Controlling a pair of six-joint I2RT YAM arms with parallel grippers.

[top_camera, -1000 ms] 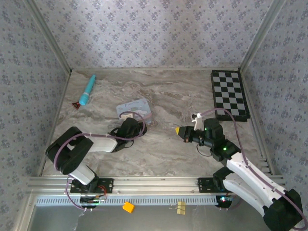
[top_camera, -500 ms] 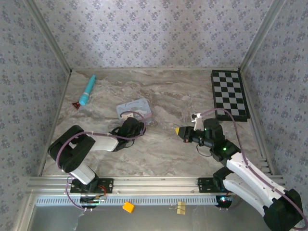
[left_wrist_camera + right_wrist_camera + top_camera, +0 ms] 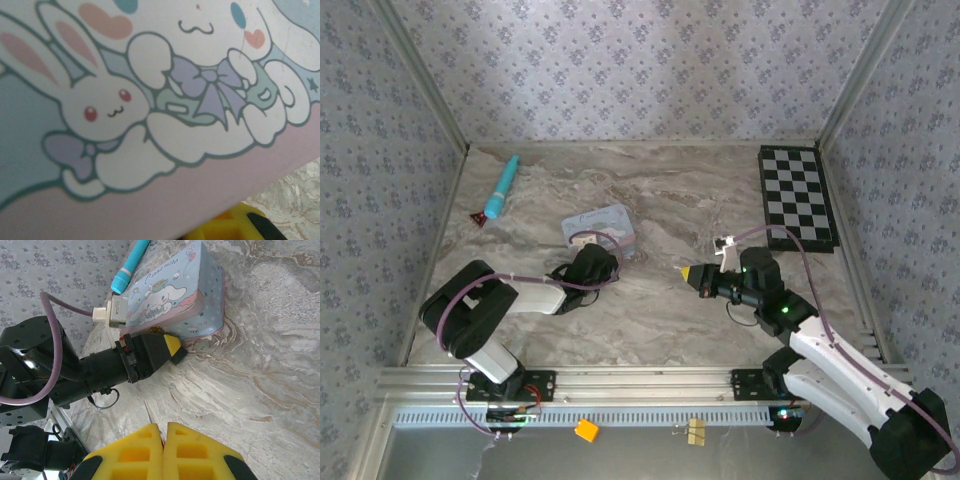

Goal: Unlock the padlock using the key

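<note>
**Holding my left jaws at the tin's edge**

My left jaws lie low on the surface. Their yellow tip sits right at the lower edge of the pale blue cartoon tin. From the left wrist, the tin's printed lid is just ahead and very close, with one yellow finger below it. Seen side-on, I cannot tell whether these jaws are apart or together.

A small dark bit shows between that tip and the tin. Whether it is the padlock I cannot tell.

My right jaws are pressed together, well apart from the tin, and point toward the left jaws across bare marble. A thin pale sliver rises at their seam, too slight to name. Beyond the tin lies a teal pen-like stick.
</note>
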